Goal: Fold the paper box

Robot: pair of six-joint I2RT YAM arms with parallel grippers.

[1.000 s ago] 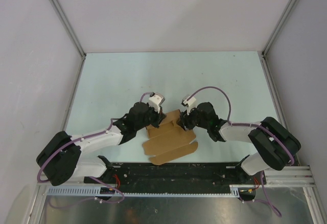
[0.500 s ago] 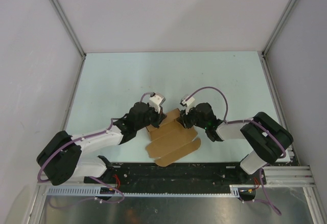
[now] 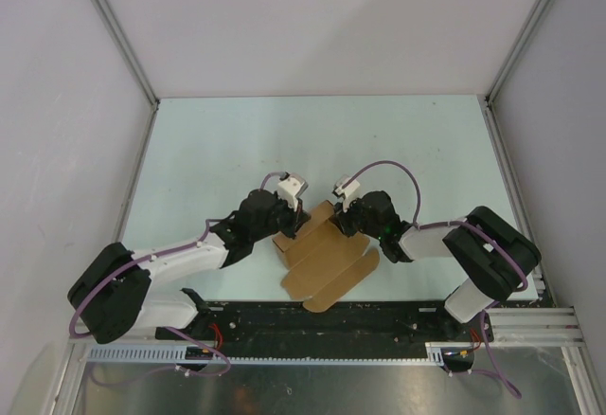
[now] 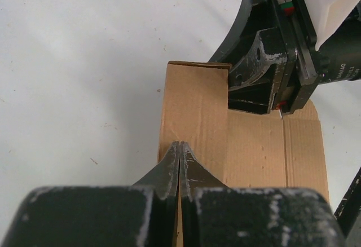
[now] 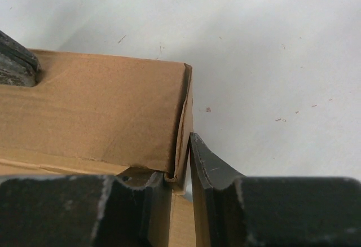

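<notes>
Risk log | paper box (image 3: 327, 261) near-centre of table (image 3: 237, 140), flaps toward near edge | left gripper (image 4: 179, 148) pressed together, maybe on a flap edge, unclear | right gripper (image 5: 181, 168) pinching corner wall | if I pull unevenly, thin wall tears or slips out

Beyond the flat-lying brown thin-cardboard paper box (image 3: 327, 261), the pale green worktop (image 3: 237, 140) lies open up to the white back wall (image 3: 312, 27), and open to either side as well. At the box's far raised wall, the left hand (image 3: 294, 219) rests shut against the cardboard and the right hand (image 3: 345, 220) pinches it close by, leaving only a narrow gap between them. Both white arms slant in past the box's sides. The black base rail (image 3: 379, 315) lies just beside its near flaps.
</notes>
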